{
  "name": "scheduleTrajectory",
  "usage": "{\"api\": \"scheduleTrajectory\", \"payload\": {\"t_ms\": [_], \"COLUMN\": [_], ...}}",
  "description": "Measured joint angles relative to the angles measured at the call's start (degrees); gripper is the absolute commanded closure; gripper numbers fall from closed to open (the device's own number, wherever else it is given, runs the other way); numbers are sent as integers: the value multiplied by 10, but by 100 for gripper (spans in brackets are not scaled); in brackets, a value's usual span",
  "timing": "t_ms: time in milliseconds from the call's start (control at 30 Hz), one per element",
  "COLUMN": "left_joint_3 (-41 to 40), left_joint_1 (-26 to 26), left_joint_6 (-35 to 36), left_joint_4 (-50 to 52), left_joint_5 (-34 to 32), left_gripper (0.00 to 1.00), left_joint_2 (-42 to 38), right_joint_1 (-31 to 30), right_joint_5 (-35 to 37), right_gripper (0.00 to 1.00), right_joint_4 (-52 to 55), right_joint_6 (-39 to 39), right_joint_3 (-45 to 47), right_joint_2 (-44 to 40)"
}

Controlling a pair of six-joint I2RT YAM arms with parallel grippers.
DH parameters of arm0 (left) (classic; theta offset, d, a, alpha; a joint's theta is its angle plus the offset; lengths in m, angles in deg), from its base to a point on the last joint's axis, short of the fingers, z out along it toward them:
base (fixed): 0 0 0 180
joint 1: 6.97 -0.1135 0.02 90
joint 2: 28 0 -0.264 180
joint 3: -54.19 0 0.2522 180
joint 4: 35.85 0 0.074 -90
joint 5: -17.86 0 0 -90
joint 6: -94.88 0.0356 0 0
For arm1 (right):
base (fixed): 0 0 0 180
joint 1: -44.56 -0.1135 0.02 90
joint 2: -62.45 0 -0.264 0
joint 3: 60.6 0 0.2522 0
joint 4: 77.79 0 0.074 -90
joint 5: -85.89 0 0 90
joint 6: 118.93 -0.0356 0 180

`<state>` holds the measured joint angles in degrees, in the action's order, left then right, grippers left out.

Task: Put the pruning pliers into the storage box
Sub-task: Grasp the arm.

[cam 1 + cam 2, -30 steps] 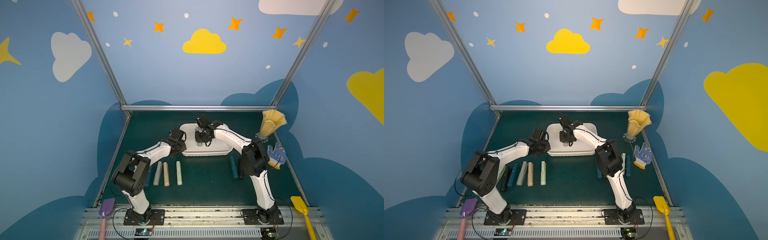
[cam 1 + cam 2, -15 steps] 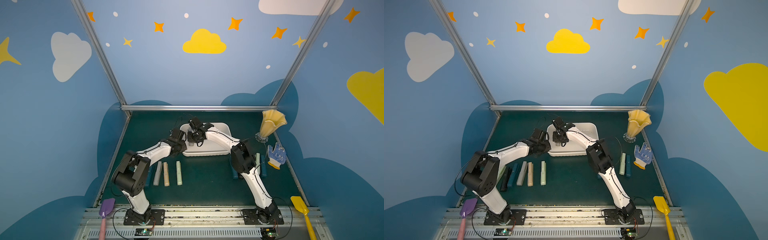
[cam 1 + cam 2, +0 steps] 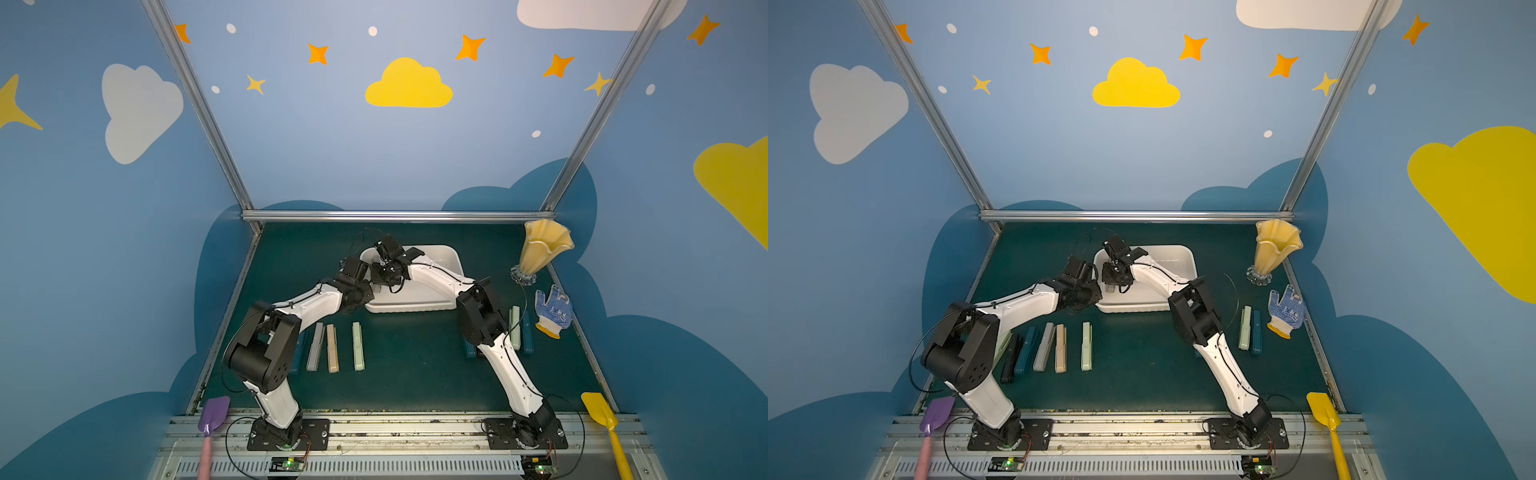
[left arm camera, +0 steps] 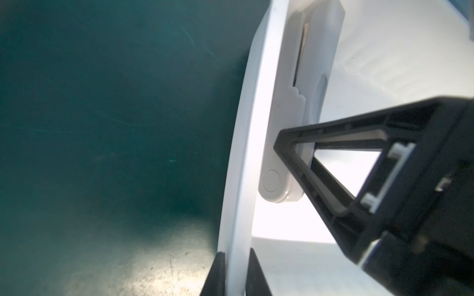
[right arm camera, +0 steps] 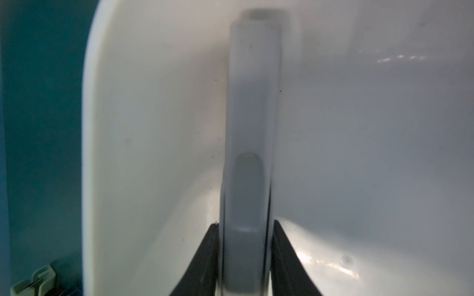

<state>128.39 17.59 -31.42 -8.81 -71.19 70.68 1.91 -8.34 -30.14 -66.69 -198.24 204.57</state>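
I see a dark green table [image 3: 407, 374] inside blue walls [image 3: 332, 158] with painted clouds [image 3: 409, 85]. My left gripper [image 4: 237, 276] is clamped on the rim of the white storage box [image 3: 451, 266]. Inside it, grey pruning pliers [image 5: 252, 128] sit between the fingers of my right gripper [image 5: 246, 230]. I can't tell whether they're squeezed.

We find no text, label, brand name or number that can be read in any view. The white glove [image 3: 555, 309] carries blue print on its palm side, but it is too small and blurred for us to make out any letters.
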Motion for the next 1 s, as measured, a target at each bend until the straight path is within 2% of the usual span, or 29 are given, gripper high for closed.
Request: {"api": "scheduleTrajectory", "payload": {"t_ms": [400, 700, 833, 1000], "left_joint_3": [0, -3, -3, -3], "left_joint_1": [0, 0, 0, 0], "left_joint_6": [0, 0, 0, 0], "left_joint_4": [-1, -5, -6, -7], "left_joint_5": [0, -2, -2, -3], "left_gripper": [85, 85, 85, 85], "left_joint_2": [0, 0, 0, 0], "right_joint_1": [0, 4, 9, 20], "right_joint_5": [-11, -25, -24, -19], "right_gripper": [58, 47, 46, 46], "right_joint_4": [-13, -16, -18, -21], "right_joint_6": [-13, -10, -5, 14], "right_joint_3": [0, 3, 38, 94], "right_joint_2": [0, -5, -45, -134]}}
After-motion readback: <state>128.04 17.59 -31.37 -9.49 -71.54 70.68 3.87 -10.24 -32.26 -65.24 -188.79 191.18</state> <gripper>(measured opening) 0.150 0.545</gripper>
